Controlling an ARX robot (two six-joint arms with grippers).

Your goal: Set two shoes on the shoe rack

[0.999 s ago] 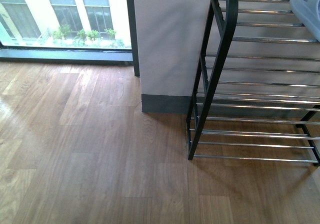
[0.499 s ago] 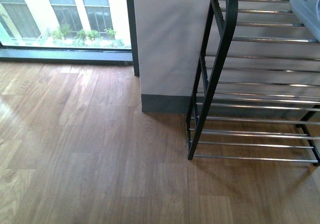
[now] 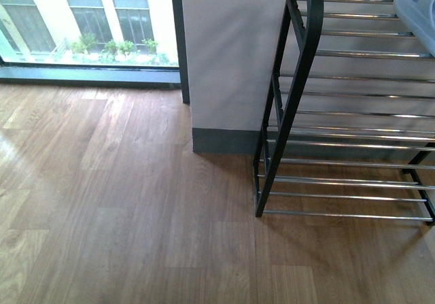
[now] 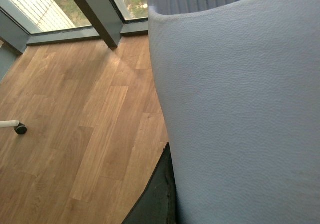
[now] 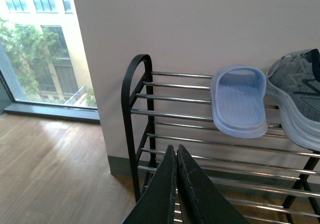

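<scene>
Blue slide (image 3: pixel 416 11) atop shoe rack (image 3: pixel 340 113)

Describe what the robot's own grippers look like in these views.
Little of them shows. In the right wrist view, the right gripper is two long, flat, black fingers that taper to narrow tips, with a matte, slightly scuffed surface. In the left wrist view, only a dark, matte sliver of the left gripper shows. No cables or markings are visible. The front view shows neither arm.
</scene>
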